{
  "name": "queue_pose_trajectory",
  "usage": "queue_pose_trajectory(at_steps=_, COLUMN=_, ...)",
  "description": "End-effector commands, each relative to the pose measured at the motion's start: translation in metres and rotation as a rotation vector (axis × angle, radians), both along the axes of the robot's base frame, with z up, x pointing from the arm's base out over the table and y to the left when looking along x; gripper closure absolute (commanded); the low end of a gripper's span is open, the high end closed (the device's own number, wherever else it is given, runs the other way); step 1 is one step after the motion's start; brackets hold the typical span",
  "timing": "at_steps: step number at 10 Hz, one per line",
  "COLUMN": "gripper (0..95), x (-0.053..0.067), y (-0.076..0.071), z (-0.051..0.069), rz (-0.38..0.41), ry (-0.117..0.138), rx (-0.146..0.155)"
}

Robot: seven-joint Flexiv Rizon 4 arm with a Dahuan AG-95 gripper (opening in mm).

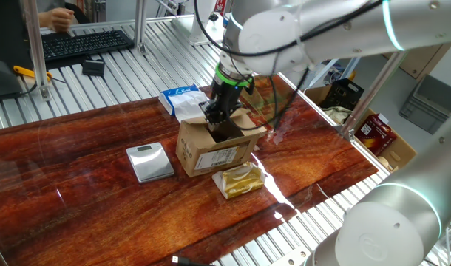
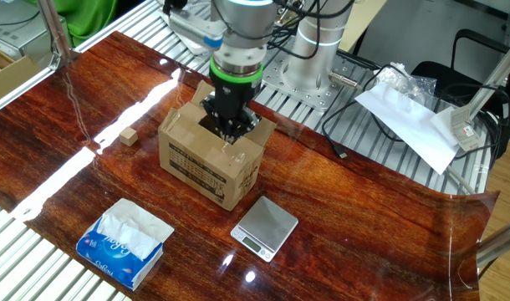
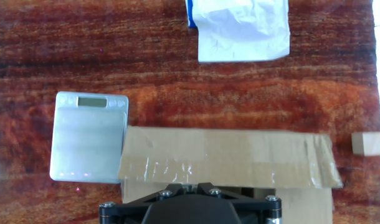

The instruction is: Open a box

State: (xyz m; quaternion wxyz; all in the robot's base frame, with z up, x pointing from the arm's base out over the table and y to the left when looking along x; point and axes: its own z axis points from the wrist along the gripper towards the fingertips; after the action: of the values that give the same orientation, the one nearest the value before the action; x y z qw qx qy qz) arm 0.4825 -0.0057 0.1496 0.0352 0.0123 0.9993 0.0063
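Box (image 1: 214, 148) sat mid-tabletop (image 1: 78, 192), flaps partly up, between the scale (image 1: 150, 161) and the yellow packet (image 1: 240, 179), with the tissue pack (image 1: 182, 100) behind it. The gripper (image 2: 230, 127) reached down into the opening; the fingers were pinched, but whether on anything could not be told (the flaps hid their tips). Pushing or pulling a flap sideways would likely drag or tip the light carton, since nothing braced it. Any contents stayed hidden from every view.

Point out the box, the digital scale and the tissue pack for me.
box (image 1: 216, 157): one fixed view, labelled front side.
digital scale (image 1: 150, 162): one fixed view, middle of its platform.
tissue pack (image 2: 121, 242): the other fixed view, blue top face.
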Motion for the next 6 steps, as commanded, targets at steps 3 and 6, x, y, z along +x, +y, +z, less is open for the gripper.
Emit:
queue_pose_trajectory(at_steps=3, gripper=95.0, x=0.017, y=0.001, z=0.006, rz=0.008, ry=0.009, rx=-0.012)
queue_pose_trajectory(at_steps=6, gripper=95.0, x=0.030, y=0.000, z=0.017, rz=0.014, ry=0.040, rx=-0.014)
